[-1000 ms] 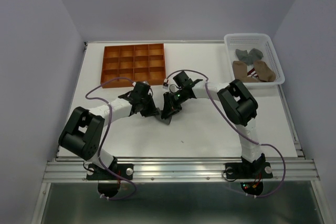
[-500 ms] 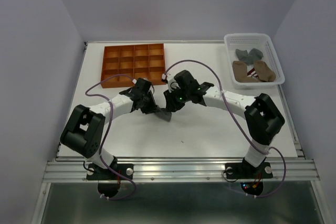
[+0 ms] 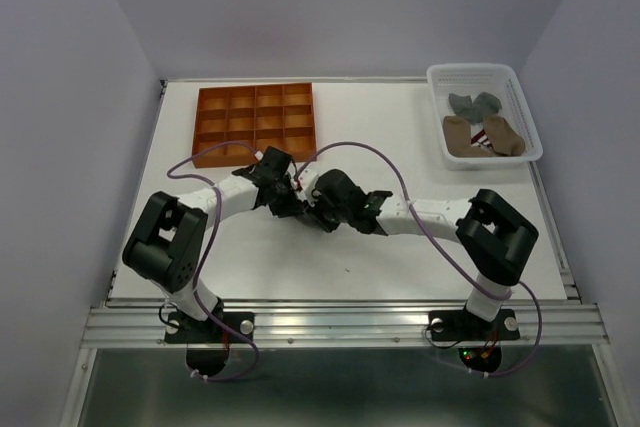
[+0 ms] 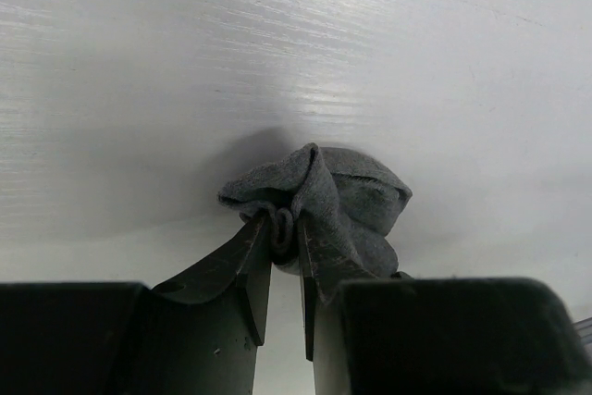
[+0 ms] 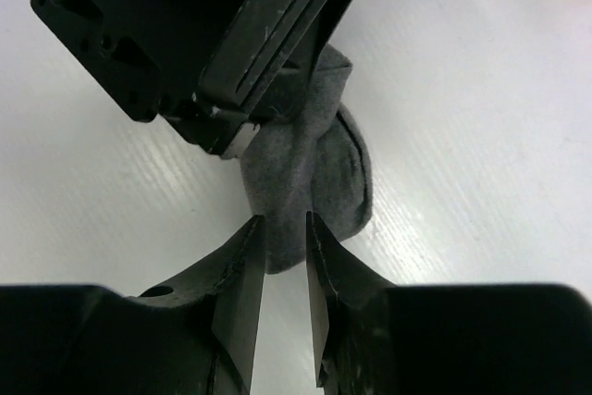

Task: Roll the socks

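Mid tabletop [image 3: 420, 137], between both arms: small grey fabric sock [image 4: 347, 201], bunched up. The left fingers [image 4: 245, 270] pinch a fold at its near edge. The right fingers [image 5: 239, 275] stand narrowly parted, sock rim at their tips; grip unclear. Arms equally near, opposed.

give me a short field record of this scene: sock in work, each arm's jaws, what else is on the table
sock in work: grey sock, bunched up, on the white table near its middle
left jaws: shut on a fold of the grey sock
right jaws: narrowly parted at the sock's other end
basket: white basket, far right corner, holding grey socks and tan socks
tray: orange compartment tray, far left of the table
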You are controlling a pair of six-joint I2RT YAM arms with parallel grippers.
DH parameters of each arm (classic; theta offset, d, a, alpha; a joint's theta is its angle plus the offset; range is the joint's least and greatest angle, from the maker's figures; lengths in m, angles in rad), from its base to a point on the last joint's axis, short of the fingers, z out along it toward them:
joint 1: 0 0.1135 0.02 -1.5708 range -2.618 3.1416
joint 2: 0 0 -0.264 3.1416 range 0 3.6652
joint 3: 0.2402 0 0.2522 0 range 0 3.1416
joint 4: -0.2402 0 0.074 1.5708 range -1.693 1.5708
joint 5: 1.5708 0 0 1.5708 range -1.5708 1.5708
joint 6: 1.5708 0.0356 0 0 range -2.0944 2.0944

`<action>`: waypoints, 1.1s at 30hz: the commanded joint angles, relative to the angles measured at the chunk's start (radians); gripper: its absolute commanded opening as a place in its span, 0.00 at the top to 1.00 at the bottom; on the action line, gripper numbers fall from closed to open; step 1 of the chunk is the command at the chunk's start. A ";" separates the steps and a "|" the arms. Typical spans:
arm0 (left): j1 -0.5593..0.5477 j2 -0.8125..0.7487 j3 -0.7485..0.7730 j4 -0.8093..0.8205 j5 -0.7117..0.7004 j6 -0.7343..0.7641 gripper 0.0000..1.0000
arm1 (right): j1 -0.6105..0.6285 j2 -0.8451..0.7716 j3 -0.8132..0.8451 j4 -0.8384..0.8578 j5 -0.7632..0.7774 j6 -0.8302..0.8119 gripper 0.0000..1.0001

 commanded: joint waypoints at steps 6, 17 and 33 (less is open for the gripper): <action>-0.007 0.021 0.054 -0.046 0.004 0.008 0.73 | 0.105 -0.060 -0.088 0.205 0.209 -0.153 0.70; -0.007 0.024 0.061 -0.063 0.002 0.006 0.72 | 0.123 -0.017 -0.077 0.213 0.229 -0.180 0.70; -0.005 0.014 0.060 -0.062 0.008 -0.001 0.68 | 0.123 0.026 -0.089 0.229 0.211 -0.158 0.70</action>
